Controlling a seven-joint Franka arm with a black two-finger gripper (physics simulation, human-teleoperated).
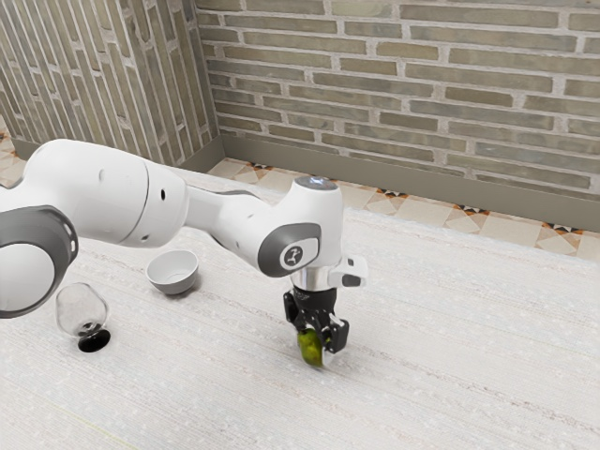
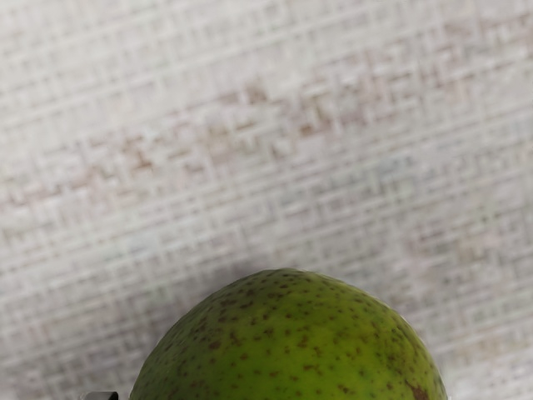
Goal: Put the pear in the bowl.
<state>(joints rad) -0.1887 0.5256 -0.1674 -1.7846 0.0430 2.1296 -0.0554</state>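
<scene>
the plump, speckled green pear (image 2: 287, 350) is right under the hand, between the fingers of the black two-finger gripper (image 1: 319, 344). the fingers stand wide, with a sliver of space between the pear and the one tip in the wrist view; the other's contact cannot be told. the pear should be fairly light but solid, firm under a waxy skin that could slip or bruise. its rounded sides would roll out of a pinch near the edge, so the pads should meet low on opposite sides of its widest part, closing evenly and gently.

beneath the fingers spreads the pale, streaked, woven-looking tabletop (image 1: 431, 366). well apart from them, toward the exterior view's left, sits the round white bowl (image 1: 175, 284), its open top facing up. farther off that way stands the clear stemmed glass with a black foot (image 1: 94, 341), likely fragile and best given room.
</scene>
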